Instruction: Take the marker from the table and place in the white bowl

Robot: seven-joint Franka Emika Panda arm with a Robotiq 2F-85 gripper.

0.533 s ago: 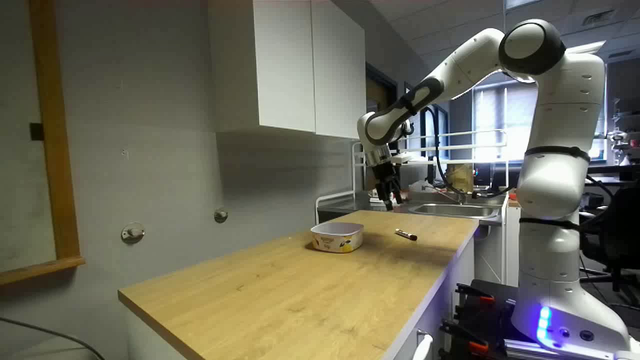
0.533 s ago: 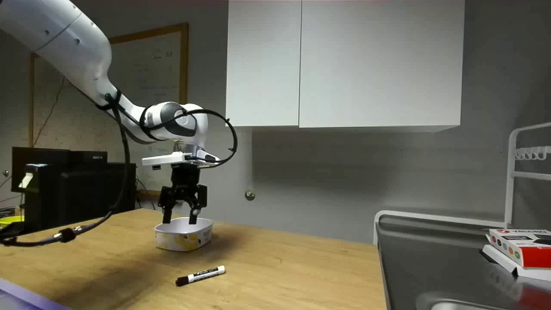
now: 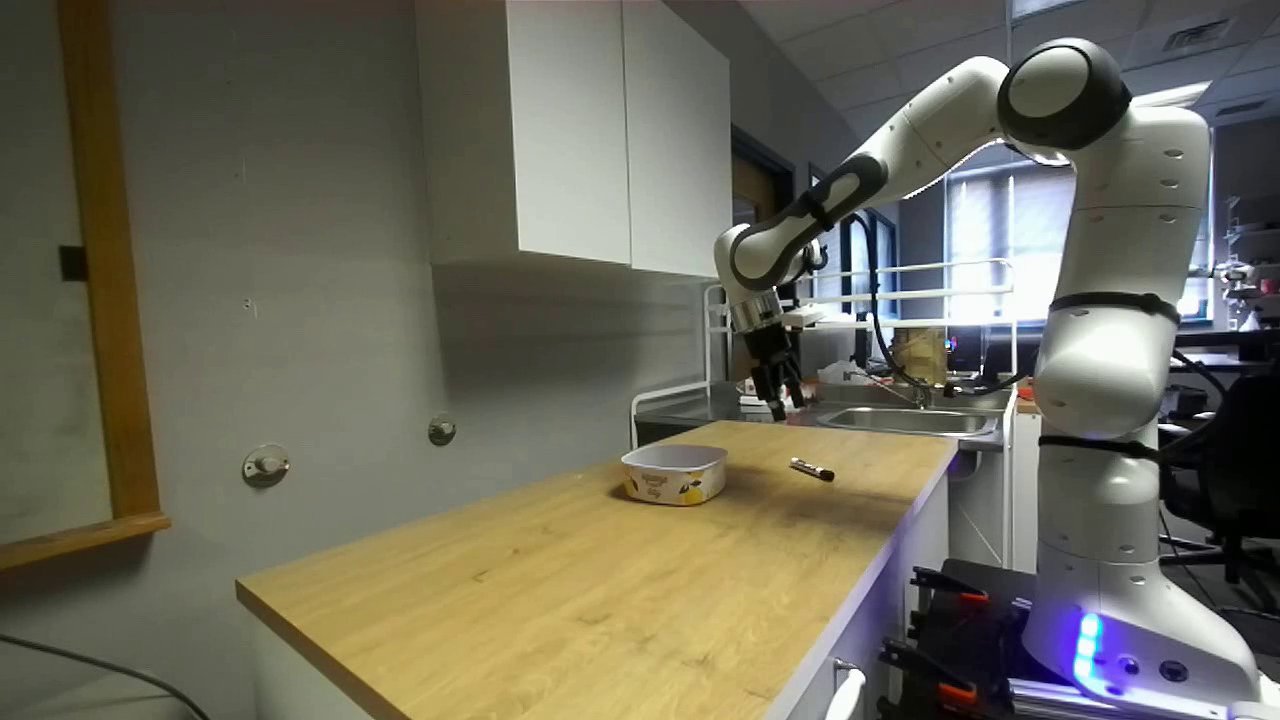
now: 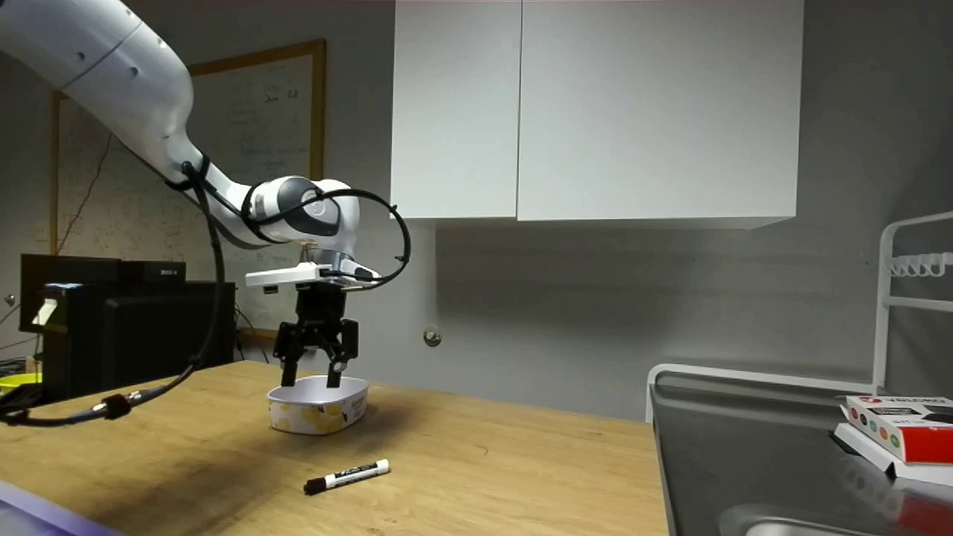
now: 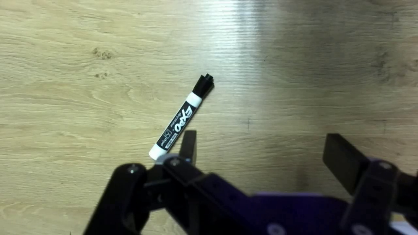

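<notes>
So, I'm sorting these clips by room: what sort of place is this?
Probably a lab or workroom with a kitchenette corner: there's a metal sink, a white wall cabinet and a framed whiteboard with writing.

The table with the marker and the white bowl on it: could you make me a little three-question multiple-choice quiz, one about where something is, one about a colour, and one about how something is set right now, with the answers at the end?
1. Where is the marker, compared with the white bowl?
A: inside it
B: leaning on it
C: apart from it, on the table

2. What colour is the marker's cap?
A: black
B: red
C: green

3. How is the pincer set?
A: shut around the marker
B: open
C: fully shut on nothing

Right letters:
1. C: in both exterior views, bare table shows between the two.
2. A: the wrist view shows a black cap above the white barrel.
3. B: in the wrist view its fingers stand wide apart.
</notes>
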